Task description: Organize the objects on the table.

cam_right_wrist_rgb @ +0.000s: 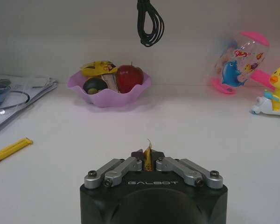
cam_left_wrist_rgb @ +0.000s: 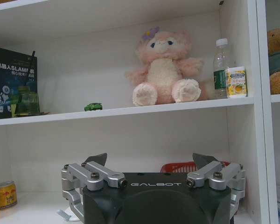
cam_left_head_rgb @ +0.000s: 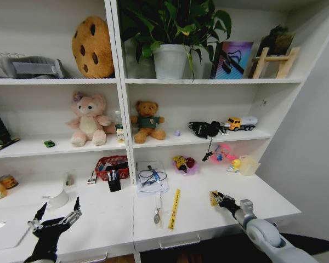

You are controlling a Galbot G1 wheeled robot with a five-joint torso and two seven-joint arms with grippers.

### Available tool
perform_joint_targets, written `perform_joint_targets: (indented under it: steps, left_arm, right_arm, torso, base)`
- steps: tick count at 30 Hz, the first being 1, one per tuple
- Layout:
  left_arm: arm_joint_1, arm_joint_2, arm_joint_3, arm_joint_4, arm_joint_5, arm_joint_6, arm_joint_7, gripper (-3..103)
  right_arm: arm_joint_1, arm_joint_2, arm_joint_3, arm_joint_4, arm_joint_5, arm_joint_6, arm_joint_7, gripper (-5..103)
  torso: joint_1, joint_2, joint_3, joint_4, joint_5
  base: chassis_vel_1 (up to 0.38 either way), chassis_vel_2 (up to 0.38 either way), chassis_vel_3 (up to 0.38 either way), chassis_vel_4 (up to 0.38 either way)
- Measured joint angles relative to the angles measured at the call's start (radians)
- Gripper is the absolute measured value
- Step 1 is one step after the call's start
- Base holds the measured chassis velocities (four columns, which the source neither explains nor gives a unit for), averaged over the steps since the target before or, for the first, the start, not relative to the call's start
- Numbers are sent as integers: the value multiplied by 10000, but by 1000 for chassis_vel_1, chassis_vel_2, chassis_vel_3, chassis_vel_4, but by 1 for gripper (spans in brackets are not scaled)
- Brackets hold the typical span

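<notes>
— Pinching is what is seen at the right gripper [cam_left_head_rgb: 215, 196]: its fingers are closed on the yellow packet [cam_left_head_rgb: 213, 198], which is held edge-up between the tips, as seen in the right wrist view [cam_right_wrist_rgb: 149, 158].

— Where is the packet placed?

— Over the right half of the table [cam_left_head_rgb: 263, 200], low and near the front edge, at about four o'clock from the purple bowl [cam_left_head_rgb: 185, 165]. Whether the packet touches the top cannot be told.

— Which relation is the coming move judged to turn on?

— The direction from the packet to wherever it is to be set down. Beyond the fingertips, at roughly twelve o'clock in the head view, a bare strip of table is seen, with the bowl at eleven and the duck toy [cam_left_head_rgb: 235, 164] at one. The yellow ruler [cam_left_head_rgb: 175, 208] lies at nine o'clock from the gripper, its long axis running front to back.

— And the left gripper [cam_left_head_rgb: 58, 216]?

— It is held spread open over the left half of the table, nothing between its fingers. The green car [cam_left_head_rgb: 49, 143] sits on the shelf [cam_left_head_rgb: 22, 147] above it, at twelve o'clock, well apart.

— Which arm is nearer the packet?

— The right, plainly; the packet is already gripped by it. A thin packet held by its edge could be judged liable to slip.
</notes>
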Motion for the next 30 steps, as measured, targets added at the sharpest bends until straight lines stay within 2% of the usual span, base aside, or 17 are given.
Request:
perform_joint_targets:
  steps: [2, 8, 13, 18, 23, 30]
  left_arm:
    - [-1, 0, 0, 0, 0, 0, 0, 100]
    - [0, 0, 0, 0, 0, 0, 0, 100]
    - [0, 0, 0, 0, 0, 0, 0, 100]
    - [0, 0, 0, -1, 0, 0, 0, 100]
    - [0, 0, 0, -1, 0, 0, 0, 100]
    - [0, 0, 0, 0, 0, 0, 0, 100]
  right_arm:
    - [-18, 75, 1, 15, -17, 8, 27, 2]
    - [24, 227, -12, 77, -74, 196, 247, 0]
    - [246, 352, 199, 345, -786, 690, 389, 0]
    - [507, 117, 642, 806, -556, 1203, -254, 0]
    - [787, 20, 783, 895, -808, 1464, -484, 0]
    - [1680, 129, 391, 729, -747, 1087, -502, 0]
  torso:
    - [0, 1, 0, -1, 0]
    - [0, 0, 0, -2, 0]
    - [0, 0, 0, 0, 1]
    - [0, 0, 0, -1, -1]
    - [0, 0, 0, -1, 0]
    - [0, 0, 0, -1, 0]
  base:
    - [0, 0, 0, 0]
    - [0, 0, 0, 0]
    - [0, 0, 0, 0]
    - [0, 0, 0, 0]
    - [0, 0, 0, 0]
    - [0, 0, 0, 0]
